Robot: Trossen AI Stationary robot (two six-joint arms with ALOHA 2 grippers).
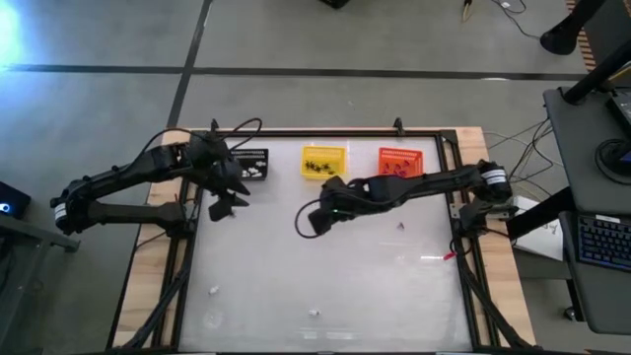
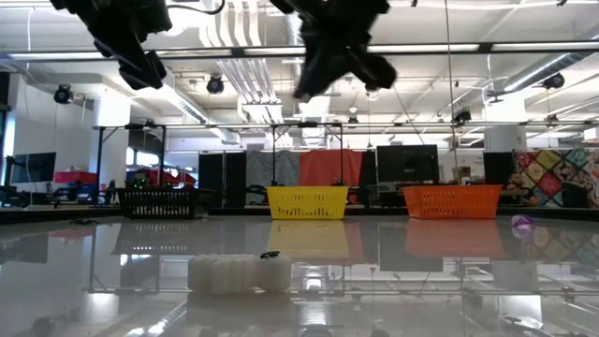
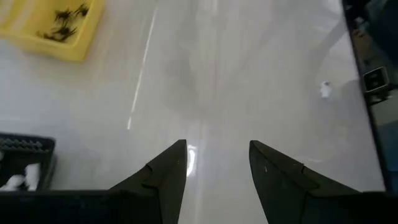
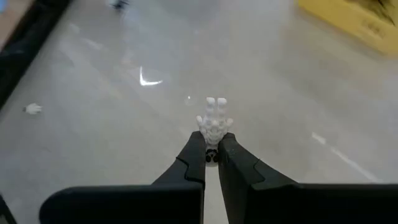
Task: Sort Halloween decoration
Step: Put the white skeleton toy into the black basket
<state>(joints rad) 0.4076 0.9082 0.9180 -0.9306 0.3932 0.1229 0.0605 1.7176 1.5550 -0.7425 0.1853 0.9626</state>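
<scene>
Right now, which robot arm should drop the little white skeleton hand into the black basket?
The left one, probably, once the right hands it over. The right gripper is shut on the white skeleton hand over the middle of the table. The left gripper is open and empty, and it hangs nearer the black basket, where white bits lie.

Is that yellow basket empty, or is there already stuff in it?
Not empty. The yellow basket holds several black spider shapes, seen in both the high and left wrist views.

Grey concrete floor [image 1: 296, 39]; dark desk [image 1: 582, 197] holding keyboard [image 1: 603, 243].
</scene>
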